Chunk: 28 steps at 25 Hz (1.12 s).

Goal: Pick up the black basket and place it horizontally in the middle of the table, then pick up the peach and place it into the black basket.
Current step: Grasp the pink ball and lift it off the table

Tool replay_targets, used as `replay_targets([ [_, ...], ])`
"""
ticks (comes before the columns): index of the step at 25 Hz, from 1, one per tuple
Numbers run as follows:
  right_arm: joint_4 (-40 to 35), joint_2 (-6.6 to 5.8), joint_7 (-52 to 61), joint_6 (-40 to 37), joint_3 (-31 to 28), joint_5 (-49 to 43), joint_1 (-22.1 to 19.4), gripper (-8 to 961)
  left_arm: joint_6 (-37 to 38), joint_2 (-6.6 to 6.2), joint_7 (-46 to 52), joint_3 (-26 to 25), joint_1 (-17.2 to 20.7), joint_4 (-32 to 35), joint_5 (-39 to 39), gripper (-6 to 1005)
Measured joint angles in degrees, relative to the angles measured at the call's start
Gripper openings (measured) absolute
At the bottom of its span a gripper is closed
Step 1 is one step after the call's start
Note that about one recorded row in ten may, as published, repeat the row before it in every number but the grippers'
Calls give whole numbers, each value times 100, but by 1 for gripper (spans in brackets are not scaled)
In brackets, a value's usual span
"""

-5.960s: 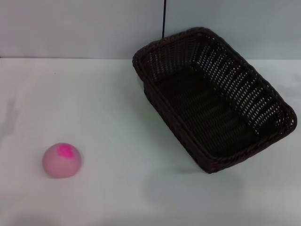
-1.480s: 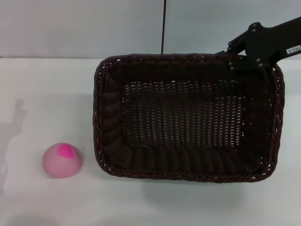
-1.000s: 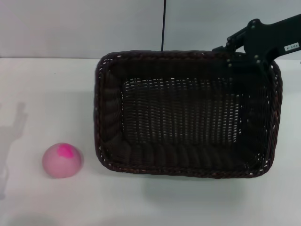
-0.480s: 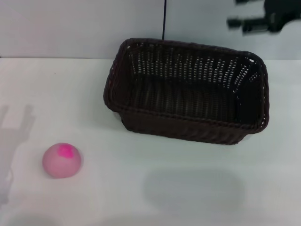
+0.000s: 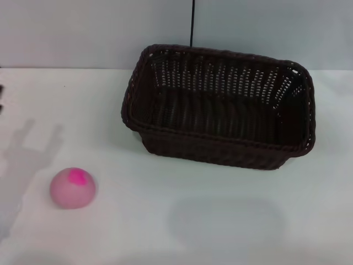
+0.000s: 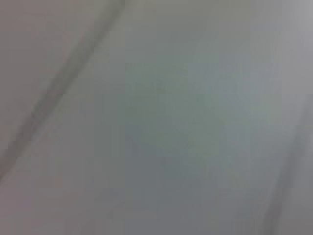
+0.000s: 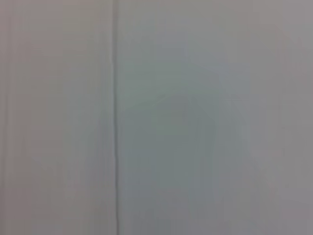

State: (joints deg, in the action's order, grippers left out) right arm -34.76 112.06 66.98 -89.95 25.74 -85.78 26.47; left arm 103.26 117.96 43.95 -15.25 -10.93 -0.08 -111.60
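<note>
The black basket [image 5: 220, 110] rests on the white table [image 5: 165, 221], right of centre and towards the back. Its long side runs left to right, its opening faces up and it holds nothing. The peach [image 5: 73, 187] sits alone at the front left, well apart from the basket, with its magenta patch on top. Of my left gripper, only a dark sliver [image 5: 1, 98] shows at the left edge, above and behind the peach. Its shadow [image 5: 30, 149] falls on the table near the peach. My right gripper is out of view. Both wrist views show only a blurred grey surface.
A grey wall [image 5: 83, 33] stands behind the table's back edge. A thin dark cable [image 5: 192, 22] hangs down the wall just behind the basket.
The basket was turned long side across and set down on the table. My right arm let go of it and rose out of view. The left arm's shadow has moved in towards the peach.
</note>
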Motion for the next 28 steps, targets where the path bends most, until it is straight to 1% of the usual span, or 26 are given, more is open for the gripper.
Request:
replay_targets([
  [1, 2, 84, -8, -28, -12, 127, -133, 660, 37, -3, 27, 179, -49, 155, -3, 781],
  [2, 45, 309, -24, -74, -18, 421, -474, 660, 120, -27, 216, 881, -204, 757, -5, 780],
  [3, 45, 309, -24, -74, -18, 421, -474, 660, 120, -27, 216, 881, -204, 757, -5, 780],
  [4, 87, 394, -43, -81, -20, 547, -612, 660, 126, -33, 317, 1125, -244, 968, -6, 780],
  [5, 223, 509, -136, -85, -25, 733, -797, 660, 124, -46, 564, 1690, -301, 1429, -7, 780],
  [6, 223, 509, -136, -85, -25, 733, -797, 660, 124, -46, 564, 1690, -301, 1429, -7, 780],
  [7, 420, 527, -225, -83, -28, 840, -878, 660, 113, -49, 626, 1932, -309, 1593, -6, 780],
  [8, 420, 527, -225, -83, -28, 840, -878, 660, 102, -50, 660, 2112, -308, 1699, -7, 779],
  [11, 649, 472, -213, -87, -108, 877, -903, 660, 61, -67, 692, 2734, -272, 2013, -47, 777],
  [12, 810, 459, -211, -88, -266, 895, -906, 660, 44, -76, 715, 2842, -269, 2068, -92, 777],
  [14, 885, 462, -244, -74, -358, 897, -906, 660, -16, -91, 769, 3015, -265, 2175, -274, 775],
  [17, 1170, 502, -430, -20, -578, 900, -907, 660, -166, -82, 777, 3047, -266, 2255, -573, 773],
  [20, 1250, 520, -473, -18, -630, 901, -907, 660, -460, -45, 705, 3071, -281, 2314, -723, 771],
  [22, 1264, 532, -475, -15, -645, 903, -905, 659, -656, -40, 675, 3084, -311, 2328, -785, 770],
  [28, 1274, 541, -488, -6, -704, 896, -916, 659, -906, -40, 678, 3096, -397, 2373, -1042, 760],
])
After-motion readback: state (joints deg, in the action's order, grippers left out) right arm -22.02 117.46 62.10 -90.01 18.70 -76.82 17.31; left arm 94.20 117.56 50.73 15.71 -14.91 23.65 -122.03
